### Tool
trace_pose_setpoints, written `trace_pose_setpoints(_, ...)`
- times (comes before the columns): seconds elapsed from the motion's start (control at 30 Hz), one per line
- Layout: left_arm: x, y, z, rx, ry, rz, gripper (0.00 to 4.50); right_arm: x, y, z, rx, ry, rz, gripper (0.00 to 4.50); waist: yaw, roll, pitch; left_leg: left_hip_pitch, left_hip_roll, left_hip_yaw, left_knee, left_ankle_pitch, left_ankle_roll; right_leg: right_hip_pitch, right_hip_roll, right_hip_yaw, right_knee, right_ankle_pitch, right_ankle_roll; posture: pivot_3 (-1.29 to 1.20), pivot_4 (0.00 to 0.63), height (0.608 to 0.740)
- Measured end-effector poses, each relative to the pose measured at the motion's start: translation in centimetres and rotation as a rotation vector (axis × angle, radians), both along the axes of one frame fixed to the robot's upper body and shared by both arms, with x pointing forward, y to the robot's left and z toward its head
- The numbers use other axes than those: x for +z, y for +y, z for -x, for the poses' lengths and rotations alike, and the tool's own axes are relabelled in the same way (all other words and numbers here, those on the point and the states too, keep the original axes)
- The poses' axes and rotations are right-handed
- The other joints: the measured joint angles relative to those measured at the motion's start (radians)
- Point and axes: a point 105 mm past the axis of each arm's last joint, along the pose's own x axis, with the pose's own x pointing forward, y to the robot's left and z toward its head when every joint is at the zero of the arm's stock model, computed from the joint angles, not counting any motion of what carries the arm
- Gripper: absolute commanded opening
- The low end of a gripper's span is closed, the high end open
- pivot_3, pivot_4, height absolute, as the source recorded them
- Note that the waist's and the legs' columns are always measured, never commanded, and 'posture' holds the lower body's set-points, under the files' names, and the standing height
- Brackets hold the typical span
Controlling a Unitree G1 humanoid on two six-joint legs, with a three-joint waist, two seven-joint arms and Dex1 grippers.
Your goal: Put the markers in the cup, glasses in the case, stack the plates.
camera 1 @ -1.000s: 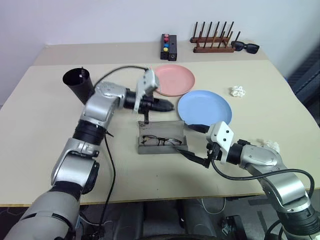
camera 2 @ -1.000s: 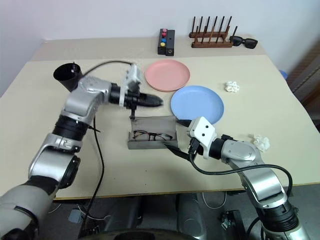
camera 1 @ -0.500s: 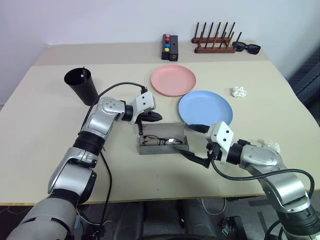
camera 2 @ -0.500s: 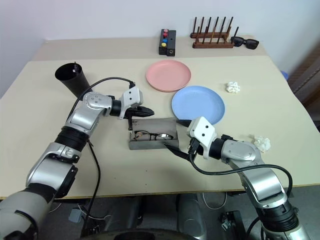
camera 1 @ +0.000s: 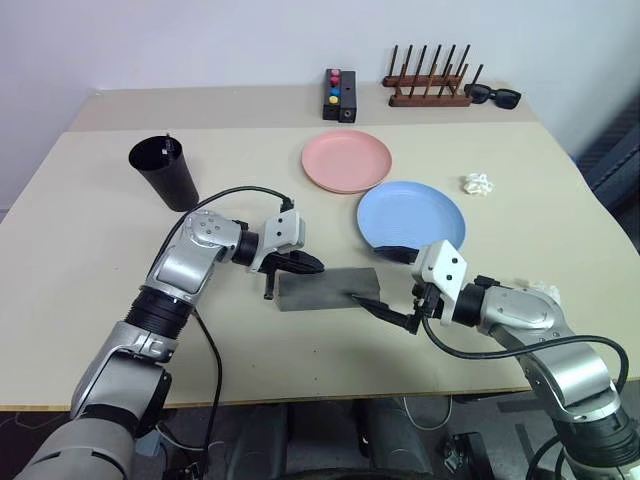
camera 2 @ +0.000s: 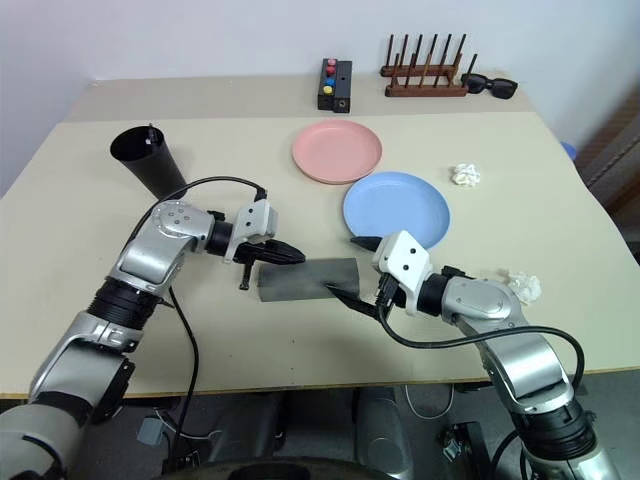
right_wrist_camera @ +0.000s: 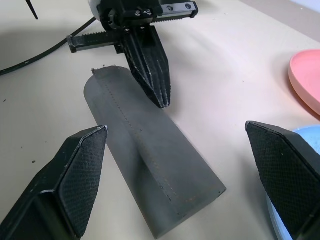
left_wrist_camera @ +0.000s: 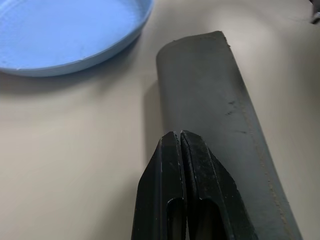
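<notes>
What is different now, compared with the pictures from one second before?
The case lid, open before with the glasses showing inside, is now closed. The left tool, fingers shut, came down from above the lid and rests on it. The right tool stayed open at the case's other end. Plates and cup did not move.

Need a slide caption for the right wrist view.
Shut left gripper presses on the closed grey glasses case, framed by open right gripper fingers.
</notes>
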Motion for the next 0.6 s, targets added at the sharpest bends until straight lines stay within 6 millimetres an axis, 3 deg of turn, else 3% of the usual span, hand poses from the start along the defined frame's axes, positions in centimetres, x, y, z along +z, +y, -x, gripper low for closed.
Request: trace_pose_setpoints(0.6, 0.5, -0.7, 0.7, -0.011, -0.054, 0.025, 0.05, -0.3, 0.2, -0.2, 0.002, 0.007, -0.003, 4.50, 0.000, 0.000, 0.000, 0.000, 0.000, 0.000, 0.000, 0.000, 0.000, 0.000, 0.000, 0.000, 0.000, 0.000, 0.000, 0.00, 0.150, 0.739)
